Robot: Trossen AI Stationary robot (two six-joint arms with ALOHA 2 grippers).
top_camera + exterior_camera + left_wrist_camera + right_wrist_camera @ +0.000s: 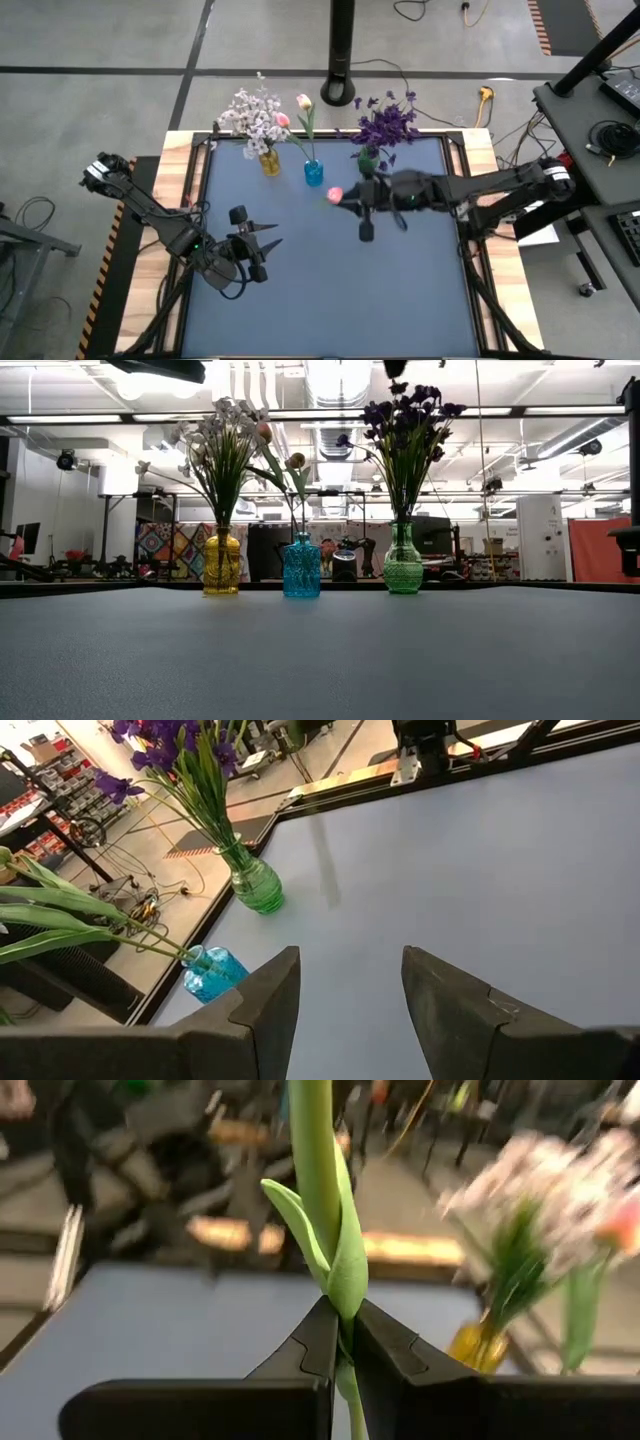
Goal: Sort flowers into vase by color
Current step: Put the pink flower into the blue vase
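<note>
The right hand (340, 1342) is clamped on a pink tulip (335, 194) stem, held over the table (330, 290) near the blue vase (314, 173). Light, bendy, top-heavy; best gripped low. Left hand (262, 245) waits half-open, empty

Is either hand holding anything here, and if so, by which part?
The right hand is shut on a tulip, gripping its green stem just below a leaf. The left hand is open and holds nothing.
</note>
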